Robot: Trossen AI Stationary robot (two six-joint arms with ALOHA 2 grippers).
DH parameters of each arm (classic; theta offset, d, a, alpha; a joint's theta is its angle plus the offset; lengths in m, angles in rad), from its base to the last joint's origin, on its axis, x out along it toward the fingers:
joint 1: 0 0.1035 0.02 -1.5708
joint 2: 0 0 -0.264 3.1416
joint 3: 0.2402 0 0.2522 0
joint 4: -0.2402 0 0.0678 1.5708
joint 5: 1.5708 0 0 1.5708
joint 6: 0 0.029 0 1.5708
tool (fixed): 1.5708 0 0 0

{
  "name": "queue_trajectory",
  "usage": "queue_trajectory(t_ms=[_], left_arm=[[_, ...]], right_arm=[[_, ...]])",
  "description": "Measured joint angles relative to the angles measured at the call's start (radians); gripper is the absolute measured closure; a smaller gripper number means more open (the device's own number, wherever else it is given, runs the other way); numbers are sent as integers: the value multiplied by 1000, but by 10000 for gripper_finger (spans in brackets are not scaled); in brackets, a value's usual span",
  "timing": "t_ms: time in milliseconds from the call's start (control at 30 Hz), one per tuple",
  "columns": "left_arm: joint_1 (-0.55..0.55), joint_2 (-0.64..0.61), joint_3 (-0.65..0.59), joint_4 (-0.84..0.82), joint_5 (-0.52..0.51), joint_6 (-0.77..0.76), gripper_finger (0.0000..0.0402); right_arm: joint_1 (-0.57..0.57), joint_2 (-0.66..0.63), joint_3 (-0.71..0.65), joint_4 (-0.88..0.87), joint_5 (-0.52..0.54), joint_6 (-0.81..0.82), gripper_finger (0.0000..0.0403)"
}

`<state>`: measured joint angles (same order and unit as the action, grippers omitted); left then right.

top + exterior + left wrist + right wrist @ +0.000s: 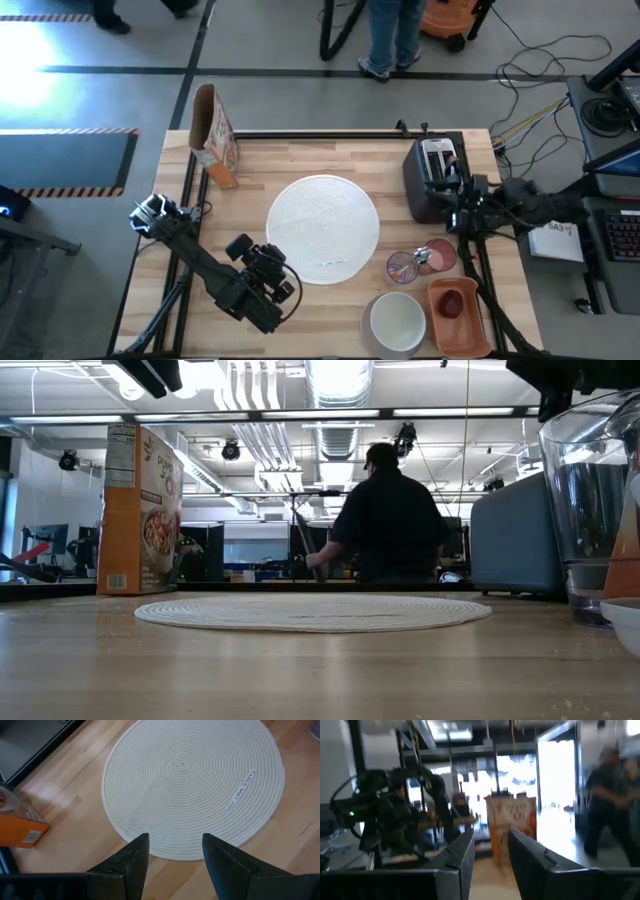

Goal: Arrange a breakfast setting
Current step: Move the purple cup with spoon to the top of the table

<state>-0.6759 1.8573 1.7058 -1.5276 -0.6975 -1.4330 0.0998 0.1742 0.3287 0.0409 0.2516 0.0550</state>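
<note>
At the middle of the wooden counter (300, 170) lies a large round white woven placemat (323, 229), flat and bare. The left gripper (173, 851) hovers just off the mat's near-left edge, its fingers (131, 859) released with a gap between them and grasping nothing. The right gripper (488, 852) hangs above the counter's right side beside the dark toaster (433, 174), its fingers apart and empty, pointing across toward the cereal box (212, 136), which stands upright at the far-left corner. The rest of the breakfast setting clusters at the near-right corner: the white bowl (398, 319) nearest the edge, the clear purplish glass (404, 266) just beside a pink cup (436, 257), and an orange tray (459, 317) holding a small red fruit (452, 304). Beyond the counter a person (390, 520) in dark clothing stands with their back turned.
</note>
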Motion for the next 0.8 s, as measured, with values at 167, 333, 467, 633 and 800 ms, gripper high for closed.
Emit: queue_trajectory(t_ms=[167, 333, 467, 633, 800], left_arm=[[-15, 0, 0, -17, 0, 1, 233], [-27, 0, 0, -27, 0, 2, 233], [-37, 0, -8, -26, 0, -6, 233], [-46, 0, -20, -20, 0, -20, 233], [-60, 0, -28, -18, -1, -58, 233]], right_arm=[[0, 133, 211, -367, 11, 177, 296], [0, 294, 402, -656, -36, 279, 296], [0, 427, 529, -818, -155, 313, 296], [1, 577, 654, -1015, -209, 298, 296], [1, 692, 739, -1099, -240, 268, 296]])
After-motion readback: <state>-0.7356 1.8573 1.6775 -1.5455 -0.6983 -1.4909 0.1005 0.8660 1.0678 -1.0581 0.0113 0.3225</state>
